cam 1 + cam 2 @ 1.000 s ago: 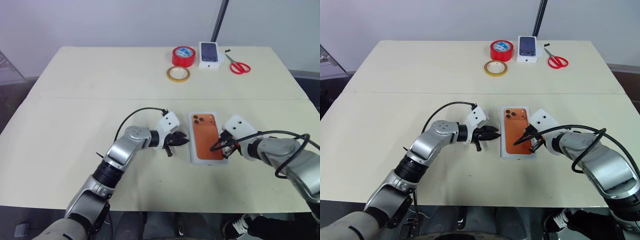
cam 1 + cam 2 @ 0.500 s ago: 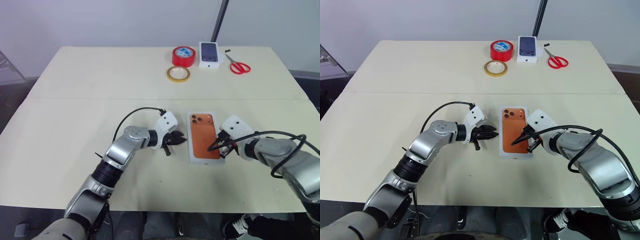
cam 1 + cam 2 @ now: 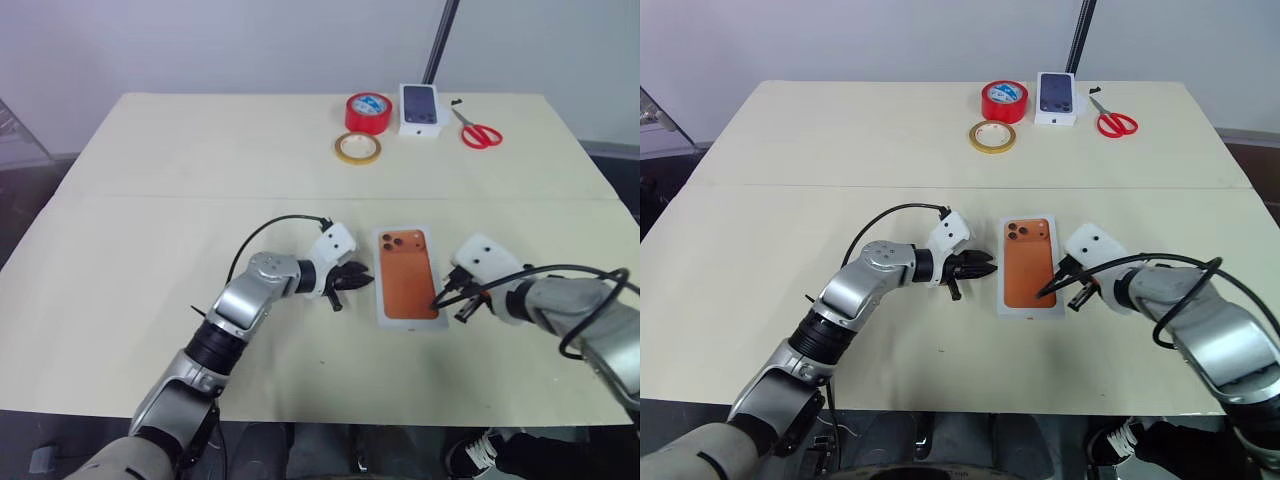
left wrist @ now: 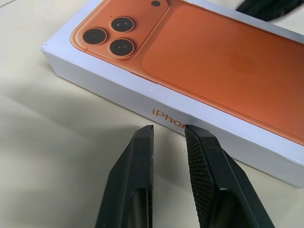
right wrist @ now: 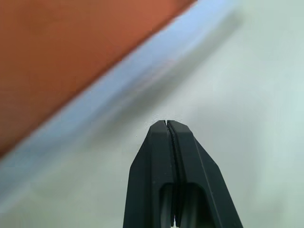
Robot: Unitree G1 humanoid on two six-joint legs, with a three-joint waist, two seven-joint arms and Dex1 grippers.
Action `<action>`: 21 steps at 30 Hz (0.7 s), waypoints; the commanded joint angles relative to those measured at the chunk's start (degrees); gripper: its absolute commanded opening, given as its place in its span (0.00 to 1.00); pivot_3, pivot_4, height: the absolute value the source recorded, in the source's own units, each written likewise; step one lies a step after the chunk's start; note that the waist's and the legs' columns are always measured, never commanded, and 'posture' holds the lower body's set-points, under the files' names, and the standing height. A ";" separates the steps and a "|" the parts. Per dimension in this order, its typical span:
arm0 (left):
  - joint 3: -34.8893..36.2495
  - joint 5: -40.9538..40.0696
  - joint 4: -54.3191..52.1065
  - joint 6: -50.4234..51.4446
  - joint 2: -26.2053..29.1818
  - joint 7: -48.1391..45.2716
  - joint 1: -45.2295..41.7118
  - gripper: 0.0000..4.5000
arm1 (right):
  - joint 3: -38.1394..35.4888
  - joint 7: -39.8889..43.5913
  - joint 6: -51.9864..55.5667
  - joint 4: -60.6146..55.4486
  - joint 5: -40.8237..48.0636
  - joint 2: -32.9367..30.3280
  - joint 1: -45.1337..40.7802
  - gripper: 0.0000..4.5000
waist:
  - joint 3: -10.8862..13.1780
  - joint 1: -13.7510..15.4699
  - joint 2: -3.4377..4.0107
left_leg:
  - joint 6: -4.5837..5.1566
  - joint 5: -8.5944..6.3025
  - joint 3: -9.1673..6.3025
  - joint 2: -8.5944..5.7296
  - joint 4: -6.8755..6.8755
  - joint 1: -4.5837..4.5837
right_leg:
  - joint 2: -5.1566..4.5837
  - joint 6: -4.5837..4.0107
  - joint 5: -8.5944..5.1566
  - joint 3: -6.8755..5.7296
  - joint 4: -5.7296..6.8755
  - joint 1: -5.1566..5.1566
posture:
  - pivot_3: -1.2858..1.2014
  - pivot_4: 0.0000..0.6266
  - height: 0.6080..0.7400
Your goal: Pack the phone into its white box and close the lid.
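Lid [image 3: 405, 275] with the orange phone print sits closed over its white box near the bench's [image 3: 150, 220] middle. We see our left claw [image 3: 362, 282] at its 9 o'clock, slightly parted, empty; our right claw [image 3: 437, 300], pressed together, at 4 o'clock by the edge.

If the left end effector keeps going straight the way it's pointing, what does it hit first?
Most likely the long side wall of the white rectangular cardboard lid with the orange phone print: the left end effector points at it from close by, fingertips narrowly apart.
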 commanded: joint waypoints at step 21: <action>3.87 -1.72 0.88 -3.66 -4.01 1.50 -4.32 0.25 | -4.35 9.10 -7.16 -9.65 3.31 -2.20 15.12 0.01 | -0.06 0.07 -0.09 | 0.01 -0.01 -0.03 0.00 0.09 0.09 | 0.01 0.00 0.00 -0.03 -0.01 0.19 | 0.52 0.24 1.00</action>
